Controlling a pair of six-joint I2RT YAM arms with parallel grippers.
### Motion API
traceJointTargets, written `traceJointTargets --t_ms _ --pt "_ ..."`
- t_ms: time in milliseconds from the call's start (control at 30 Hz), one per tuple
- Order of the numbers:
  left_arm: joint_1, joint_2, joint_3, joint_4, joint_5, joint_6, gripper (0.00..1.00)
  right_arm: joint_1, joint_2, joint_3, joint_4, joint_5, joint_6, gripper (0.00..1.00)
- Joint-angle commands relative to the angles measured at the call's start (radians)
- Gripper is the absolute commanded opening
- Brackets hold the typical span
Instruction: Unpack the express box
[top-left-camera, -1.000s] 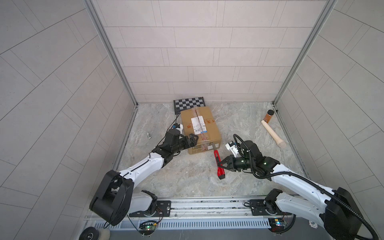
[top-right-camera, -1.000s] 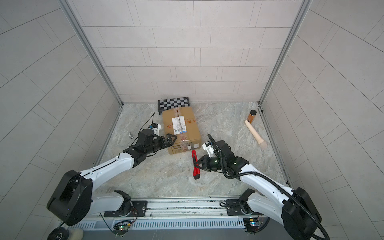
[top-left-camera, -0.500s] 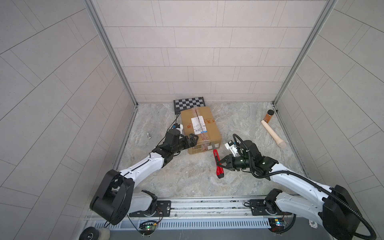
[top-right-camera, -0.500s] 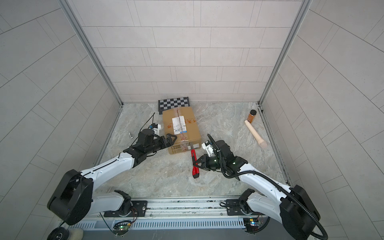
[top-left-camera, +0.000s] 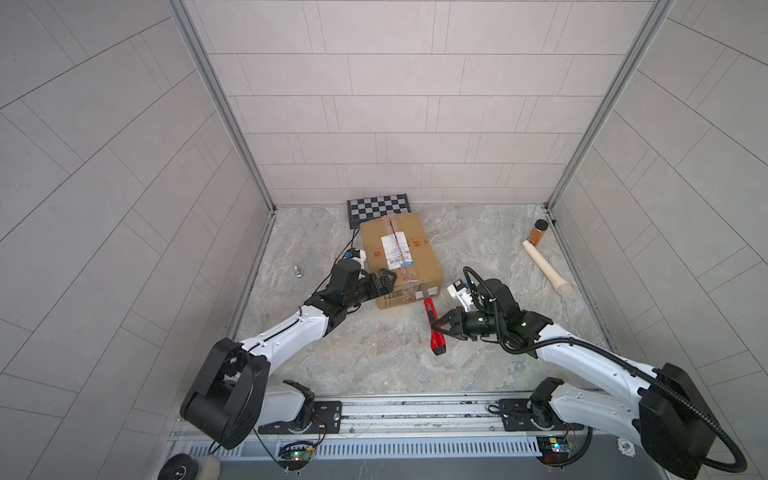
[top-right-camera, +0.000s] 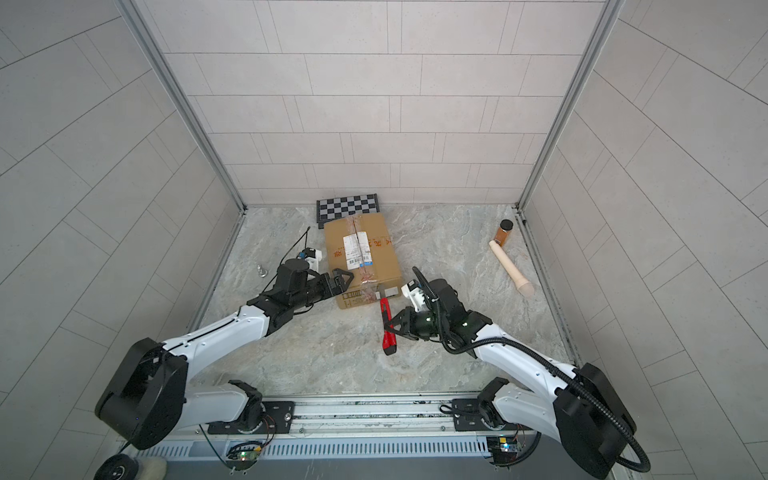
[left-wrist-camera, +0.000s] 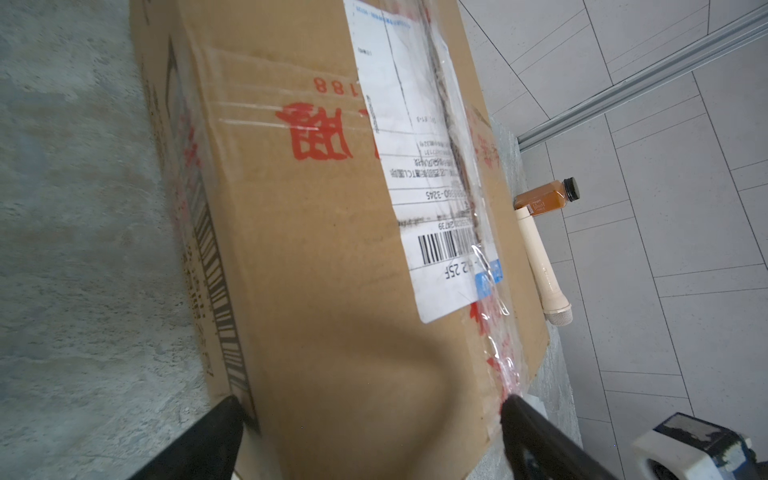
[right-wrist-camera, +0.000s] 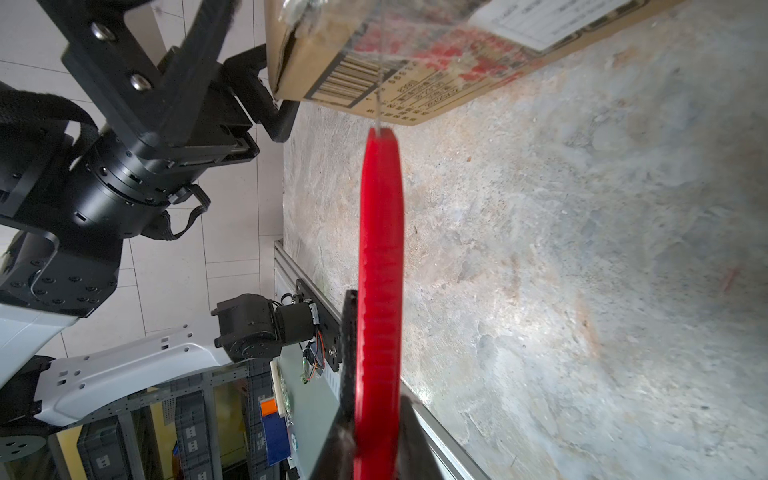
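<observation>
- Express box (top-left-camera: 399, 253) lay top up on the marble floor toward the back wall. Its far end was against the checkered board (top-left-camera: 378, 205), and its seam was taped shut.
- The express box looked stiff along its edges and corners but likely to give in mid-panel. The tape would be slick, and its weight could not be judged. It seemed too broad to pinch across, so a corner or a freed flap edge looked like the best hold.
- The left gripper (top-left-camera: 387, 284) had its jaws spread wide astride the box's near left corner. The right gripper (top-left-camera: 437, 328) was clamped on a red utility knife (top-left-camera: 429, 309) just in front of the near face.
- Both top views alone gave the layout, with a brown bottle (top-left-camera: 539, 232) and a cream rolling pin (top-left-camera: 544, 268) well apart on the right.
- The left wrist view showed the white label (left-wrist-camera: 415, 166), the crinkled tape on the top seam and a finger (left-wrist-camera: 220, 428) beside the corner. Whether it pressed could not be told.
- The right wrist view alone showed the knife's nose at the taped near face, low down.
</observation>
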Motion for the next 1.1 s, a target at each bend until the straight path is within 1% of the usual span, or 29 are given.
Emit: traceJointTargets --t_ms 0,567,1067 --pt "-0.005 0.004 -0.011 0.023 -0.001 0.002 1.00 0.006 -0.008 0.037 0.016 -0.005 0.004 0.00" --pt "-0.005 0.014 -0.015 0.038 0.004 -0.005 1.00 0.005 -0.038 0.036 -0.022 0.003 -0.002 0.00" --pt "-0.005 0.020 -0.016 0.043 0.009 -0.004 1.00 0.005 0.013 0.051 0.022 0.001 0.001 0.00"
